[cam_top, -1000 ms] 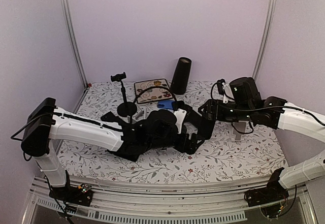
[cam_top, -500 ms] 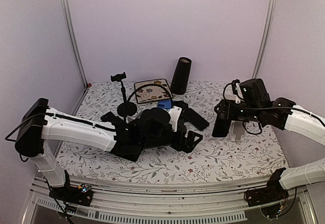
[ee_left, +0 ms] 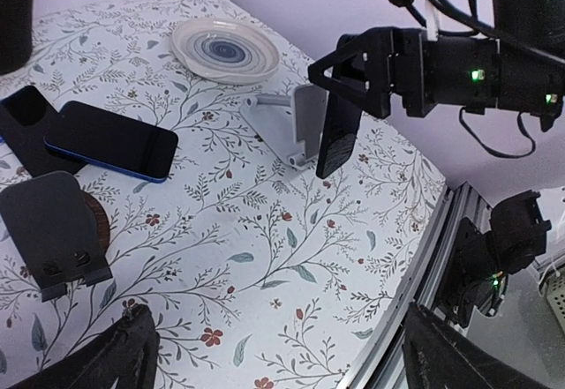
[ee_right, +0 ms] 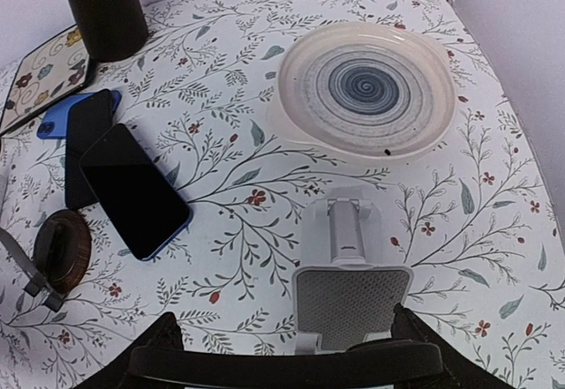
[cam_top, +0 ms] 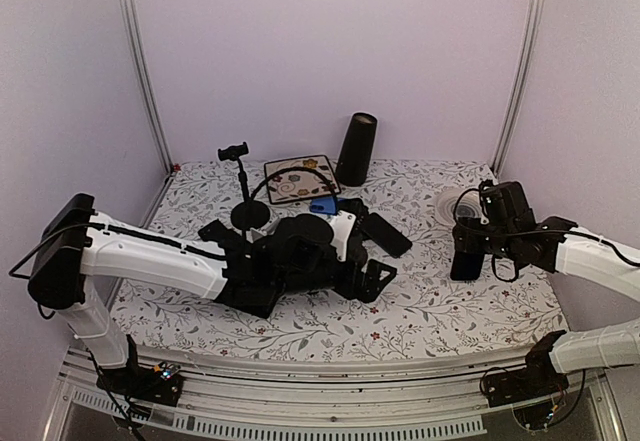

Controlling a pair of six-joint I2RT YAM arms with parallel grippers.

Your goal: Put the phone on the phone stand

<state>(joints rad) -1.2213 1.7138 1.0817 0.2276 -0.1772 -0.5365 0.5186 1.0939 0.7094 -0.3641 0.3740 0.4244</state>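
Right end effector (ee_right: 284, 354) is closed on the phone (ee_left: 338, 142), which is held upright just in front of the stand (ee_left: 296, 120), near the plate (ee_left: 225, 49), though contact with the stand cannot be told, while the left end effector (ee_left: 278, 358) is spread wide open above the bench (ee_left: 265, 257) where two other phones (ee_left: 110, 142) are laid.

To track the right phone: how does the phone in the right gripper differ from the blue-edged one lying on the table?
The held phone stands upright by the phone stand; the blue-edged phone lies flat, screen up. The held phone sits in the jaws of the right gripper; the blue-edged phone lies free. Both look dark and slim.
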